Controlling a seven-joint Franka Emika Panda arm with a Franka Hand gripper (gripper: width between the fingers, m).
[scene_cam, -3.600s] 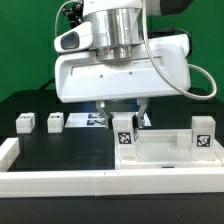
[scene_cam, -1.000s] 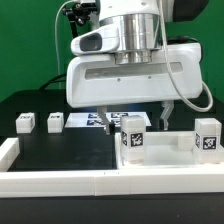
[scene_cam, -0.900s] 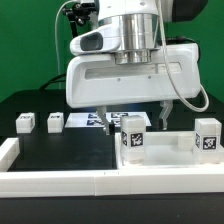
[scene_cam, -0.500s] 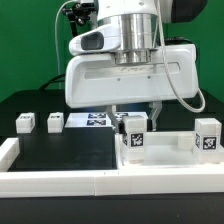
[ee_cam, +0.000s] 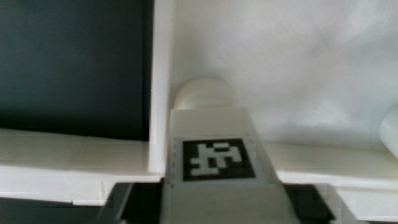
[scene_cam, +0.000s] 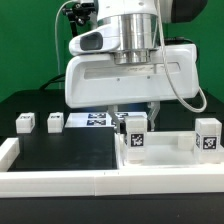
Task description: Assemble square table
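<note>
Claw (ee_cam: 215, 198) partly closed, pinching upright tagged leg (scene_cam: 133, 136) standing at square table panel (scene_cam: 165, 160) corner on the exterior view's left, second leg (scene_cam: 207, 136) at its right corner, loose legs (scene_cam: 24, 122) well apart on black worktop (scene_cam: 70, 150).

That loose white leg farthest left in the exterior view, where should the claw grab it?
Grip the loose leg across its two side faces, coming straight down from above. Its top is uncovered, and it sits apart from the neighbouring leg with bare table on both sides, so there looks to be room to close on it.
</note>
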